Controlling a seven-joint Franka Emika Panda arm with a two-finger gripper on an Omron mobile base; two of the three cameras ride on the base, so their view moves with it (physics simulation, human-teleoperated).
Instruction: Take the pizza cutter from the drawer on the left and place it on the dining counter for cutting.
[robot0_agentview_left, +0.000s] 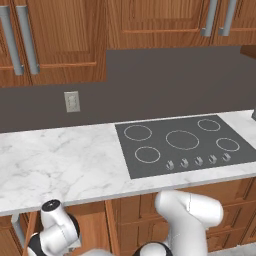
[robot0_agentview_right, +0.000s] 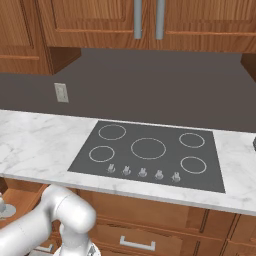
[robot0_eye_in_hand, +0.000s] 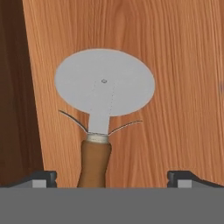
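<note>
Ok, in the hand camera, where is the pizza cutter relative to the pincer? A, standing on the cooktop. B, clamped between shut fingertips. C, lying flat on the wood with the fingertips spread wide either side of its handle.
C: the pizza cutter lies flat on the drawer wood, and the pincer is open, fingertips apart.

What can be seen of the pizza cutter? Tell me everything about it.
In the hand view the pizza cutter lies flat on the plain wood floor of the drawer. It has a round, pale grey disc wheel with a small centre pin, a flat grey neck, two thin curved guard wires, a pale collar and a brown wooden handle that runs toward the open tool. The handle's end is hidden at the picture's bottom. The fingertips stand on either side of it, not touching.
</note>
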